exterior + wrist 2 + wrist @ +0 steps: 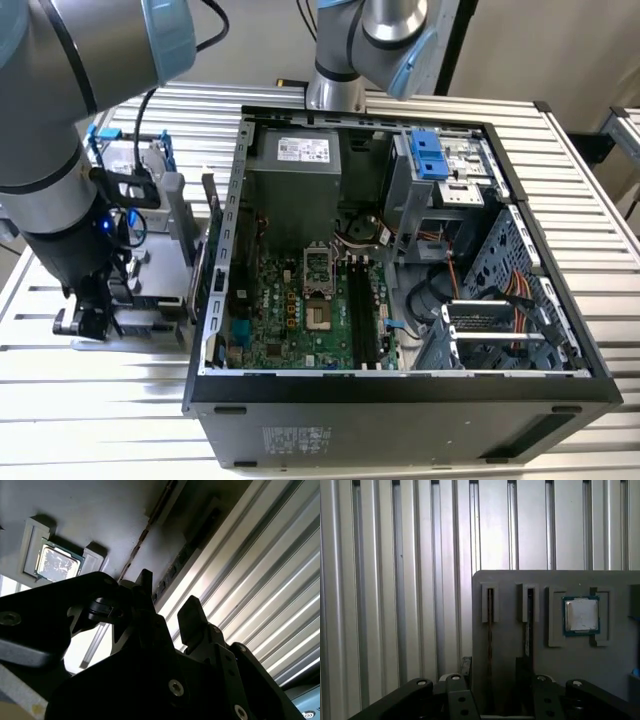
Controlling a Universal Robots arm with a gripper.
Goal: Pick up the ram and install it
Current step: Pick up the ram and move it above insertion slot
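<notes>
The ram is standing on edge in a slot of the grey holder. It is the slot farther from the CPU and nearer the holder's edge. A second stick is sitting in the neighbouring slot, just beside it.

Your gripper is hanging at the near end of the holder with its fingers spread apart and nothing between them. One finger is standing to each side of the ram's line. I cannot tell whether the tips are already below the ram's top edge.

You are lining up the grasp, as I judge it. Be centring on that thin edge, so both pads are meeting the flat faces together. A skewed closure would be tipping the ram in its slot or nudging the second stick. Be descending straight along the slot and closing gently, since so thin a board is likely to flex.

In the exterior view your gripper is working low over the table, at the exterior view's left of the open case.
</notes>
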